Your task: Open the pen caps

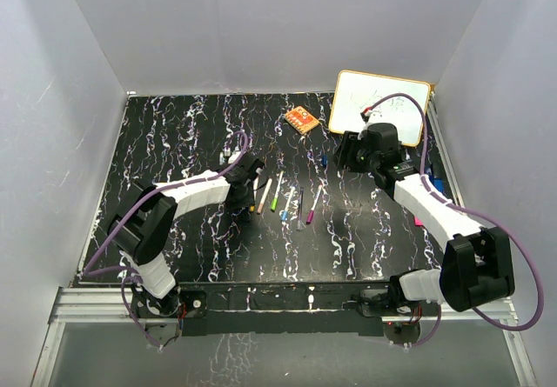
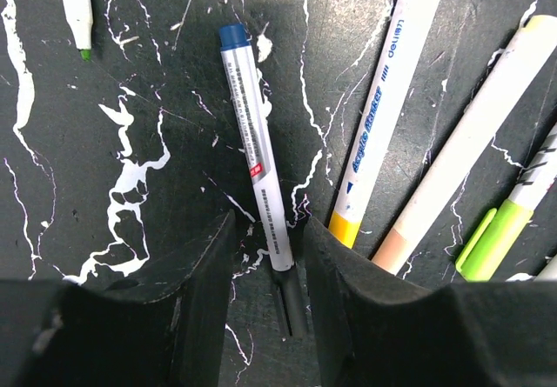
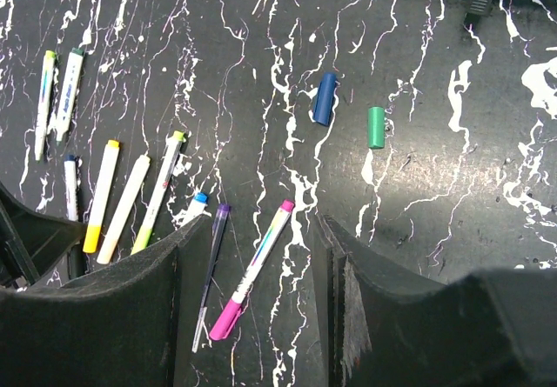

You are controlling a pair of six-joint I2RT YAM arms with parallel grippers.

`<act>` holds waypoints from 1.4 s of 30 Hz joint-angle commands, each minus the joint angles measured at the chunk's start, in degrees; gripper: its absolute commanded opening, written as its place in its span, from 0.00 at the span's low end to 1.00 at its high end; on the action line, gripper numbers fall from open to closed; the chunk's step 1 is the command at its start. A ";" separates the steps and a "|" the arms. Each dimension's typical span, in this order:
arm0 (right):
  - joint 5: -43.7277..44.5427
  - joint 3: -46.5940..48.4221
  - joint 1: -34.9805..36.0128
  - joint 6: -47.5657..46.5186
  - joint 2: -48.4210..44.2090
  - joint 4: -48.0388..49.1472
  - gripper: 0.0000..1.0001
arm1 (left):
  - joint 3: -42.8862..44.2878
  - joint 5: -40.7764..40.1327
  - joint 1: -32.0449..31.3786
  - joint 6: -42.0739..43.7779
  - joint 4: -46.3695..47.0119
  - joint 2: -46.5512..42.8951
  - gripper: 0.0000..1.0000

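Slippage is the risk. The left gripper (image 2: 268, 230) has its jaws apart, straddling the dark cap of the blue-ended pen (image 2: 261, 161), whose blue plug (image 2: 233, 36) sits at the far end. Closing off-centre could roll the pen into the yellow pen (image 2: 374, 117) just beside it. The right gripper (image 3: 263, 222), well apart from that pen, is also spread and holds nothing. Whether the pen's dark cap touches either jaw is unclear.
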 commanded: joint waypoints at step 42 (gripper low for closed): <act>-17.51 -7.54 -0.13 0.62 -6.19 13.72 0.47 | 0.54 10.01 -0.39 4.27 27.41 -20.05 0.00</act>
